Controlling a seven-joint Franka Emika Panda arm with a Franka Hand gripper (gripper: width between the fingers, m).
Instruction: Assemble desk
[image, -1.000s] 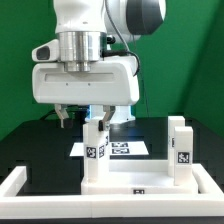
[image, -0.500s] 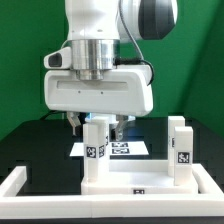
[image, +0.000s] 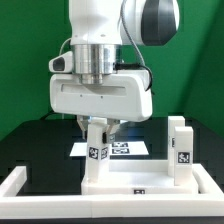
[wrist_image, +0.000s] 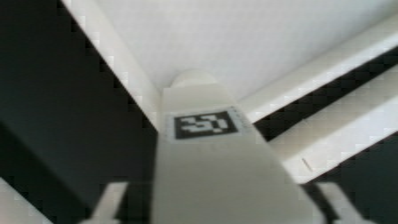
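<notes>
The desk slab (image: 140, 178) lies at the front of the table with white block legs standing on it. The leg (image: 96, 152) on the exterior view's left carries a square marker and also shows in the wrist view (wrist_image: 214, 150). Two more legs stand on the exterior view's right. My gripper (image: 97, 126) hangs straight down over the left leg, with one finger on each side of its top. In the wrist view the gripper (wrist_image: 219, 205) is closed on the leg. The dark finger pads press against the leg.
The marker board (image: 125, 148) lies flat on the black table behind the legs. The white frame (image: 20, 185) borders the table at the front and the exterior view's left. A green backdrop stands behind.
The gripper has moved toward the exterior view's right and a little lower, from beside the left leg to over it. The left leg has shifted and tilted slightly to the right; the right legs and slab have not moved.
</notes>
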